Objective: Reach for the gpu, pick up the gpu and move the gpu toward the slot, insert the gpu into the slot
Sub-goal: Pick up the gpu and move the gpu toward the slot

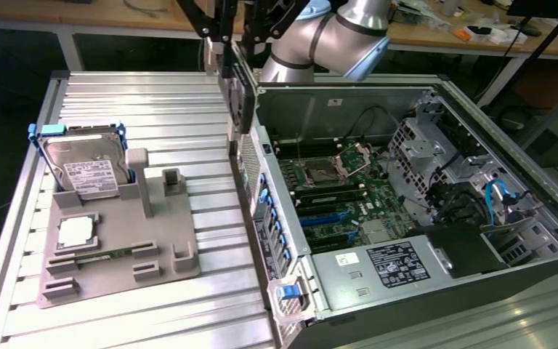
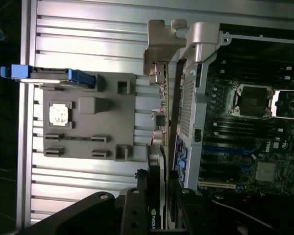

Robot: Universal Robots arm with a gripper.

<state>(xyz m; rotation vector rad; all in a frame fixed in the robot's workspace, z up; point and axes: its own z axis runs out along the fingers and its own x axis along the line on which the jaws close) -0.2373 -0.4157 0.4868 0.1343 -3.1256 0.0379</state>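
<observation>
The gpu (image 1: pixel 239 93), a thin dark card, hangs upright in the air by the far end of the left wall of the open computer case (image 1: pixel 289 305). My gripper (image 1: pixel 229 45) is shut on its upper edge. The wrist view looks down along the card edge-on (image 2: pixel 157 171), with its silvery end bracket (image 2: pixel 162 38) at the far end and a green logo by my fingers (image 2: pixel 133 211). The card sits just outside the case wall, above the aluminium table. The motherboard's long slots (image 1: pixel 325 218) (image 2: pixel 225 149) lie inside the case, to the exterior view's right of the card.
A grey fixture (image 1: pixel 114 243) on the slatted table (image 1: pixel 143 102) holds a silver hard drive in a blue frame (image 1: pixel 81 163) and a square processor chip (image 1: pixel 75 230). Inside the case are the empty CPU socket (image 1: pixel 320 173), drive cages (image 1: pixel 424 145) and power supply (image 1: pixel 386 265).
</observation>
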